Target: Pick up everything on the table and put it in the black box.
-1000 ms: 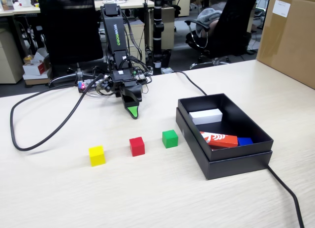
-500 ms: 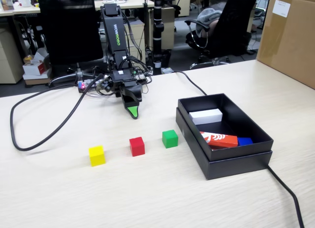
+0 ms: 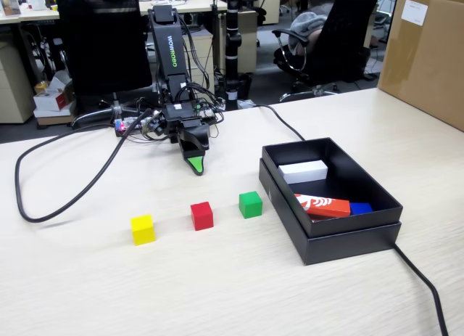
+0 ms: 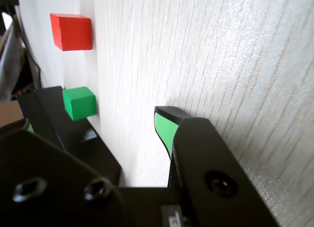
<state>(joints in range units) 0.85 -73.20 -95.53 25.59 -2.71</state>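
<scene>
Your end effector point(image 3: 196, 167) hangs wide open, empty, above the pale wood-grain counter point(image 3: 217, 278), behind the small red cube point(image 3: 201, 215).

The table point(image 3: 239, 292) is seen from its near edge by the fixed view, raised, facing the arm at the far edge. The wrist view is turned sideways, close above the tabletop. The red cube point(image 3: 201, 215) point(image 4: 71, 31) and green cube point(image 3: 250, 204) point(image 4: 79, 102) are shared.
</scene>
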